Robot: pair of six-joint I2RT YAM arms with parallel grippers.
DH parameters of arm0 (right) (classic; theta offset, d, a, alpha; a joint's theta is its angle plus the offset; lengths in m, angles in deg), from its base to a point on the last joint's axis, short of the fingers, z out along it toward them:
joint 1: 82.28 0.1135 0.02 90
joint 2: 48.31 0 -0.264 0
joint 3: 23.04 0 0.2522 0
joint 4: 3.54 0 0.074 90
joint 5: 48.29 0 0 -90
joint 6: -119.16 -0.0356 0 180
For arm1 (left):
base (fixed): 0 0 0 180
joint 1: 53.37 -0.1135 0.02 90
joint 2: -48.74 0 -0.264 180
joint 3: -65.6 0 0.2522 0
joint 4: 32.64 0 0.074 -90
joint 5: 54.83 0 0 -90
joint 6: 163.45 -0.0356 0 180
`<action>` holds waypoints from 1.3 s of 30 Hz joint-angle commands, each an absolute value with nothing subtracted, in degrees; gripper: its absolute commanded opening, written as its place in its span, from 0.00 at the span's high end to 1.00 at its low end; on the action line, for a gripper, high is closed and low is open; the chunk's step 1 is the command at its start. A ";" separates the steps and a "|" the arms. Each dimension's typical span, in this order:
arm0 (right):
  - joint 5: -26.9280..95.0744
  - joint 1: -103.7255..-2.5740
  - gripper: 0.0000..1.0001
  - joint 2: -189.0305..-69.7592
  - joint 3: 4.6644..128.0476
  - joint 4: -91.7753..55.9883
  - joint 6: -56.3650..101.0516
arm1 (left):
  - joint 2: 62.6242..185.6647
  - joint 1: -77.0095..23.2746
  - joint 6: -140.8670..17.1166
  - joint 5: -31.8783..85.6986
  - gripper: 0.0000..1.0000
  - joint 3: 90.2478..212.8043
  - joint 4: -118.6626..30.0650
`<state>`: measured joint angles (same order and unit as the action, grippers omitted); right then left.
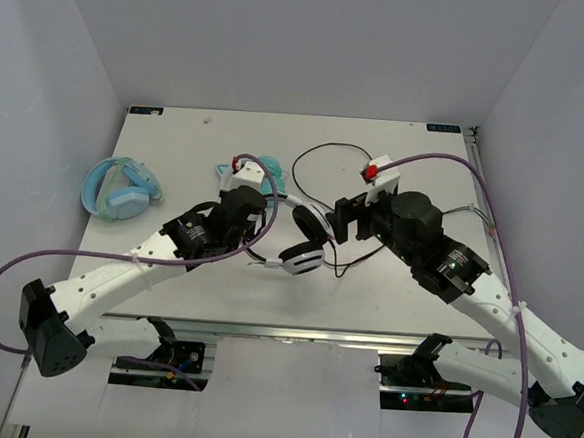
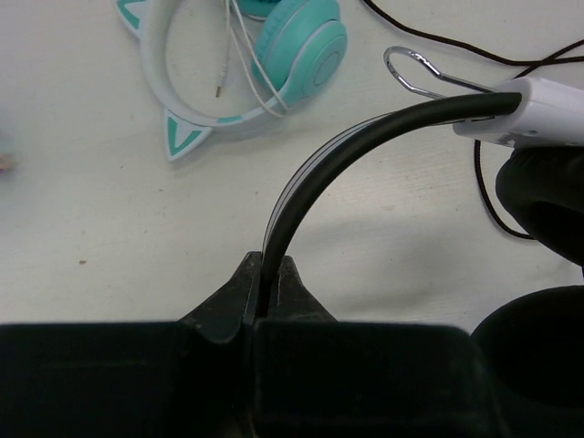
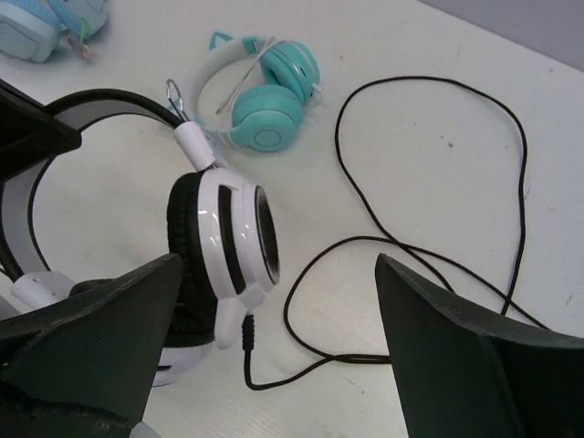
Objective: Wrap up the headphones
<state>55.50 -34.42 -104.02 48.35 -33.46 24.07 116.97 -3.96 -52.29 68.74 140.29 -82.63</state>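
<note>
Matte white tabletop (image 1: 192,147), pale walls (image 1: 305,39); left end effector (image 2: 267,297) pinches the headphones' (image 3: 233,242) thin curved headband (image 2: 301,173), right end effector (image 3: 278,301) wide.

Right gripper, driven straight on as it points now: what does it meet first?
Probably the headphones' white earcup, right in front of its open fingers; depth is unclear.

Pretty bare setup tbh. White table (image 1: 366,304) boxed in by three plain pale-grey walls: back (image 1: 305,39), left (image 1: 39,111) and right (image 1: 560,117). Lighting's soft and even, so the shadows are faint. There's a little label at each back corner (image 1: 144,110), plus a tiny pinkish speck (image 1: 211,120) nearby. A metal rail (image 1: 294,336) runs along the near edge, with pale floor (image 1: 288,419) below.
</note>
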 commanded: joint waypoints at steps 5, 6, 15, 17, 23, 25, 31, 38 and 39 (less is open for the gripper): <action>44.12 -34.46 0.10 -94.00 46.08 -30.59 30.72 | 106.03 -4.67 -48.14 72.29 1.00 149.56 -89.37; 43.04 -34.46 0.11 -92.56 43.97 -28.12 31.33 | 105.24 -4.61 -48.14 71.80 1.00 150.77 -90.64; 27.95 -34.46 0.15 -83.36 29.50 -14.99 35.50 | 96.58 -4.76 -45.70 72.62 1.00 154.29 -93.33; 25.87 -34.46 0.15 -83.03 27.04 -9.92 35.63 | 95.61 -4.76 -44.88 71.28 1.00 154.94 -92.99; 19.39 -34.38 0.16 -86.07 20.45 2.51 33.86 | 94.47 -4.76 -43.48 64.99 1.00 156.41 -90.46; 17.16 -34.44 0.17 -88.11 19.58 5.68 33.20 | 94.68 -4.70 -42.75 63.47 1.00 156.73 -89.91; 14.74 -34.46 0.19 -91.54 15.89 13.63 32.84 | 92.74 -4.76 -40.60 60.12 1.00 156.70 -87.07; 12.79 -34.46 0.22 -95.61 11.44 25.03 33.32 | 90.19 -4.73 -37.98 53.98 1.00 155.26 -83.54; 12.42 -34.46 0.23 -96.53 11.37 25.63 33.36 | 89.76 -4.69 -37.81 53.53 1.00 154.99 -82.95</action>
<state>14.84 -34.49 -93.89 11.89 14.93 33.12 92.67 -4.55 -42.22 58.45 153.68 -91.49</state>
